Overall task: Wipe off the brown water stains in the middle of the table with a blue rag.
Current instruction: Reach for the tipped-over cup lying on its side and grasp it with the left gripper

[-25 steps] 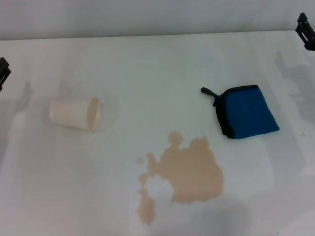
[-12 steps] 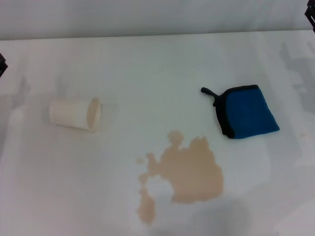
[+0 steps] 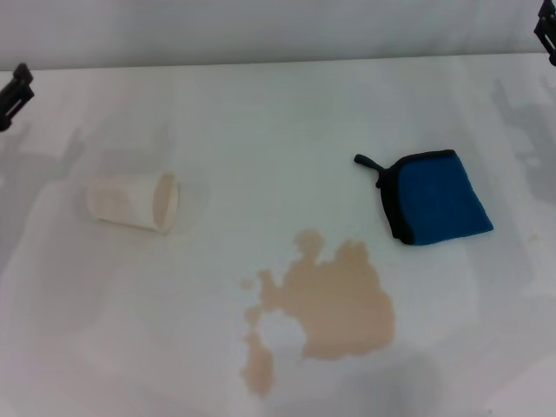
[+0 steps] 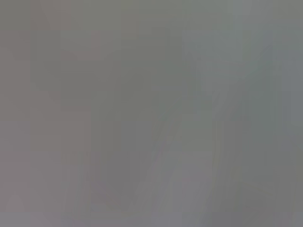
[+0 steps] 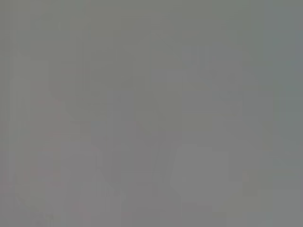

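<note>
Both claws have been moved at the far corners; nothing else has changed.

From the head, the left claw (image 3: pixel 16 84) and right claw (image 3: pixel 546 33) are barely seen, grip unknown. The blue rag (image 3: pixel 437 198) lies on the table (image 3: pixel 278 113) just beside the brown water stains (image 3: pixel 326 304). Soft and light, it is best pinched at its edge. The paper cup (image 3: pixel 133 201) lies tipped over; any contents cannot be told. Both wrist views show nothing.

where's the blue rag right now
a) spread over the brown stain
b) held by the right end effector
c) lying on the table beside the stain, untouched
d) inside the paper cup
c: the blue rag lies flat on the table, apart from the brown water stains, with nothing gripping it.
</note>
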